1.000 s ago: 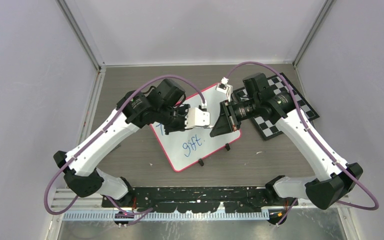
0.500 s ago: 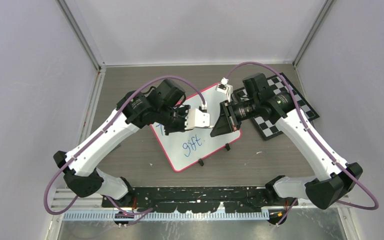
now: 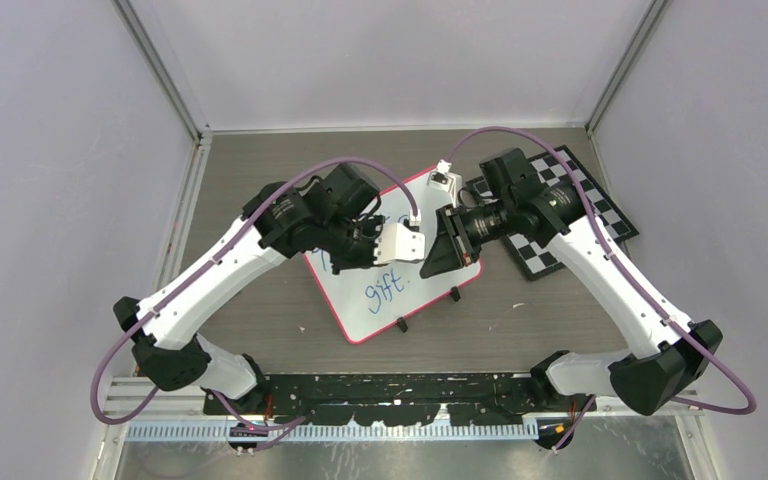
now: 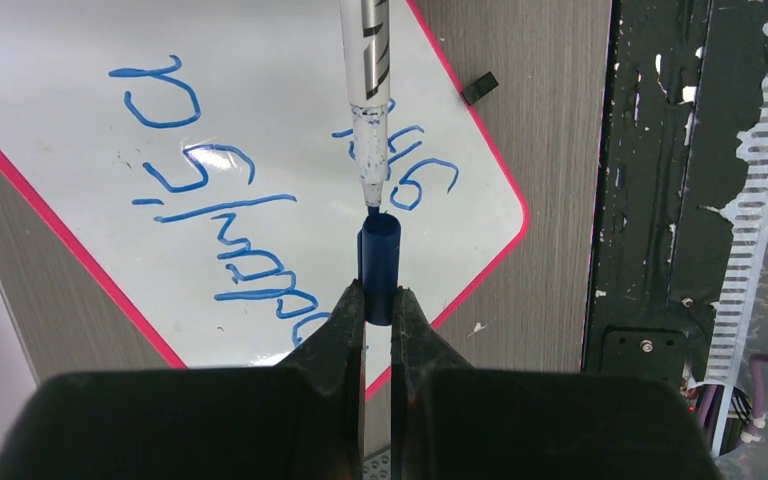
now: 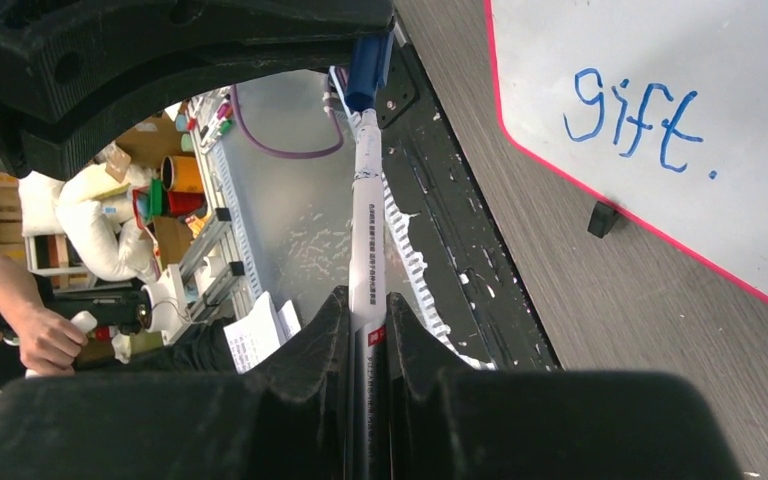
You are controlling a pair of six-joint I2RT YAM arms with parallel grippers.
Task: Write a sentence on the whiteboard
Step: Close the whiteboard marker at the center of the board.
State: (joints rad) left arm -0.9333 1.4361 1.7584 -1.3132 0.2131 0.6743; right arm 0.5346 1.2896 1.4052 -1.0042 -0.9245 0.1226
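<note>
The whiteboard [image 3: 390, 300] lies tilted on the table, pink-framed, with blue writing ending in "gift."; it also shows in the left wrist view [image 4: 260, 90] and the right wrist view [image 5: 660, 60]. My left gripper [image 3: 416, 246] [image 4: 379, 295] is shut on a blue marker cap [image 4: 380, 255], open end pointing away. My right gripper [image 3: 426, 264] [image 5: 367, 300] is shut on a white marker [image 5: 366, 230] [image 4: 365, 60]. The marker's blue tip sits right at the cap's mouth. The two grippers face each other above the board's middle.
A black-and-white checkerboard [image 3: 560, 215] lies to the right of the whiteboard, under the right arm. Two black clip feet [image 3: 454, 294] [image 3: 402, 324] sit on the board's near edge. A black rail [image 3: 410, 390] runs along the table's near edge.
The left arm has shifted slightly right and toward the near edge. The right gripper has shifted slightly down. The grippers are now closer together above the board.
</note>
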